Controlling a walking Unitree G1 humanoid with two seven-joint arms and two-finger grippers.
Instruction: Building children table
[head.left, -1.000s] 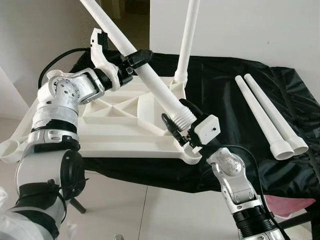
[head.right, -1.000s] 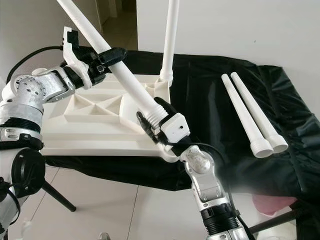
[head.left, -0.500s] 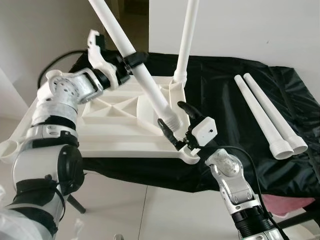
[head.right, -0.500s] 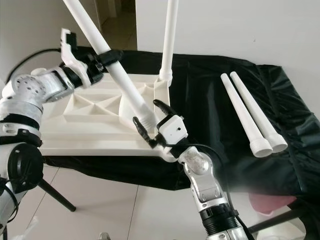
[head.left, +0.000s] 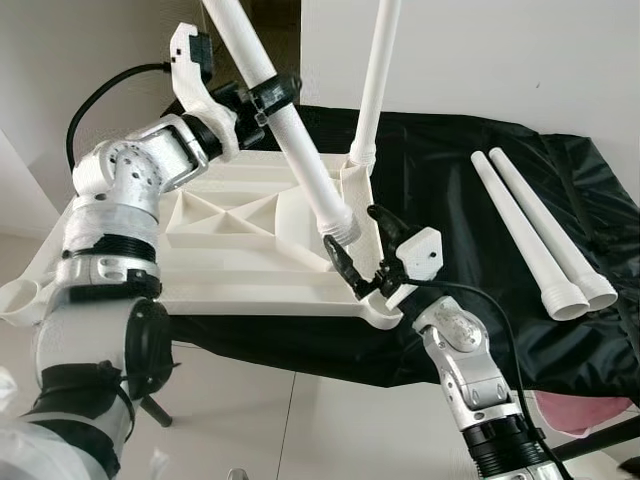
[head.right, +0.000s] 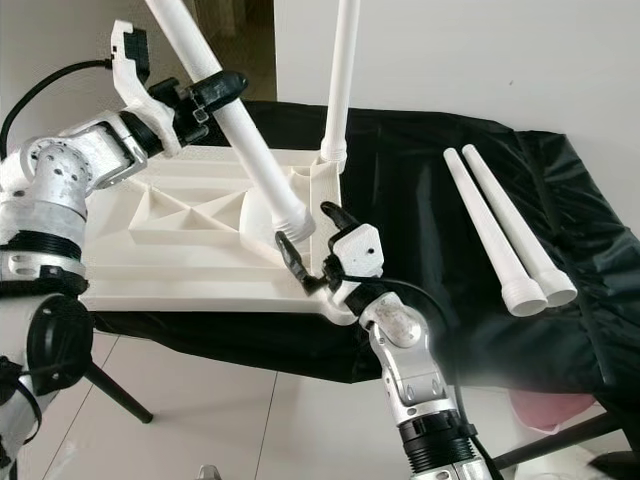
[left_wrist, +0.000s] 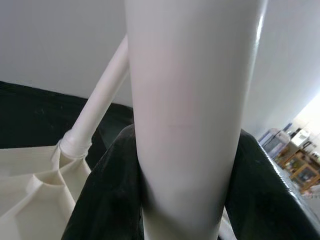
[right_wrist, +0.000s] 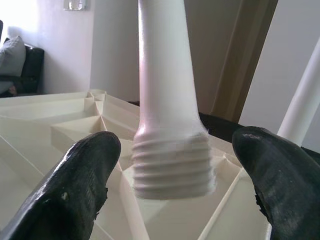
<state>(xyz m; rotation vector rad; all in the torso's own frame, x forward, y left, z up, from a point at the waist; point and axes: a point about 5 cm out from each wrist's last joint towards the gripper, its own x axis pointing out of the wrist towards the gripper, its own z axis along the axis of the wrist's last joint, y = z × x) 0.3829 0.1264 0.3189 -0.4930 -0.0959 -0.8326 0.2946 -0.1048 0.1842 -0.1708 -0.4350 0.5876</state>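
The white children's table top (head.left: 230, 255) lies upside down on a black cloth. One white leg (head.left: 375, 80) stands upright in its far right corner. My left gripper (head.left: 262, 100) is shut on a second white leg (head.left: 300, 150), held steeply tilted above the top. In the left wrist view this leg (left_wrist: 185, 100) sits between the black fingers (left_wrist: 100, 200). Its threaded end (head.left: 338, 226) hangs above the near right part of the top. My right gripper (head.left: 354, 232) is open, its fingers (right_wrist: 82, 185) either side of the threaded end (right_wrist: 172, 165) without touching it.
Two loose white legs (head.left: 535, 235) lie side by side on the black cloth (head.left: 470, 200) to the right. A white wall stands behind. Pale floor tiles (head.left: 280, 420) show below the table's near edge. A black cable (head.left: 100, 90) loops off the left arm.
The left gripper has swung the leg to a steeper tilt, lifting its threaded end. The right gripper, closed around that end a second ago, has opened and sits just below it.
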